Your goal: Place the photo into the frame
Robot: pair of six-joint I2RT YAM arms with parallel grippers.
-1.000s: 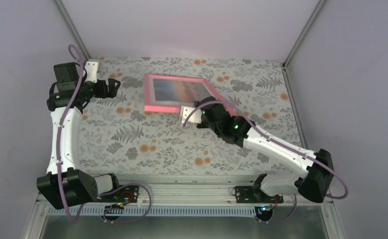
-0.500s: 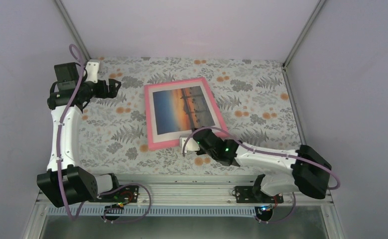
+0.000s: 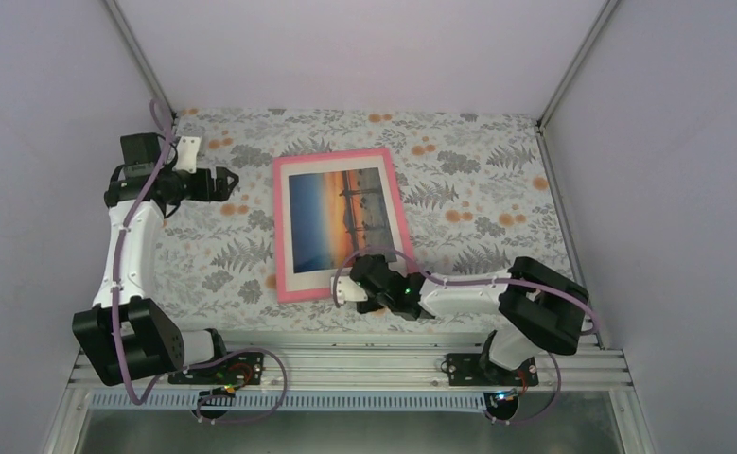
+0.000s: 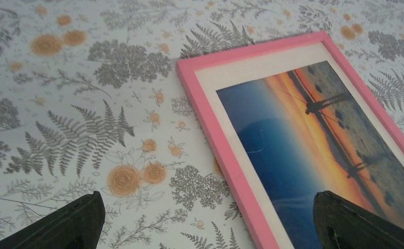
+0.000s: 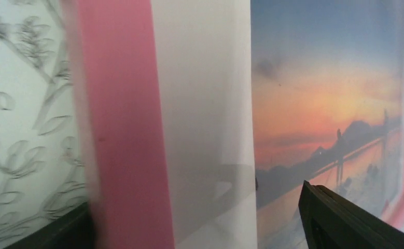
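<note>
Both grippers stand released: left gripper (image 3: 224,180) at the frame's (image 3: 277,227) nine o'clock, right gripper (image 3: 357,279) at six; photo (image 3: 343,218) sits inside.

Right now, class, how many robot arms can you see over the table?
2. The left arm stands left of the pink frame; the right arm bends toward that frame's near edge. None look hidden.

Lab cell: blank walls (image 3: 345,47), aluminium rail (image 3: 345,364).

The table (image 3: 222,265), covered in a pale cloth printed with grey ferns and orange flowers, carries the pink frame (image 3: 303,295) lying flat near its middle, the sunset photo (image 3: 341,219) showing inside a white mat (image 3: 307,280)
</note>
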